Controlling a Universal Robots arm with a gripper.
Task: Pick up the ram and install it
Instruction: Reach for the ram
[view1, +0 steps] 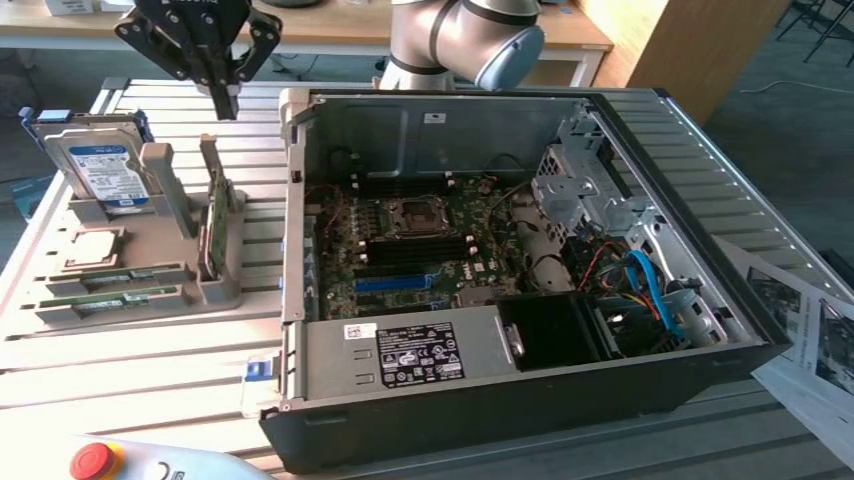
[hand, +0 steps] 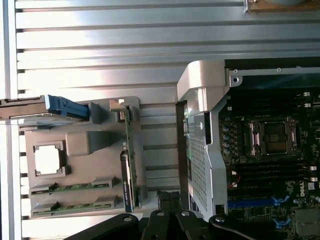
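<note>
So, pincer up in the air with nothing in it, ram standing in the gray holder.

Up top, the pincer (view1: 224, 106) has its fingers pressed together and it's empty. It hangs above the gray holder (view1: 147, 245) at the end where the hard drive (view1: 98, 165) stands upright, on the side toward the open computer case (view1: 400, 415). One ram stick (view1: 134, 275) and a second ram stick (view1: 110, 298) stand on their long edges, side by side, in slots at the holder's opposite end, well apart from the pincer and lower than it. A taller green card (view1: 214, 225) stands on edge along the holder's case-side edge, and a square chip (view1: 94, 245) sits around the holder's middle. The holder rests on the slatted metal table (view1: 134, 365), just beside the case.
</note>
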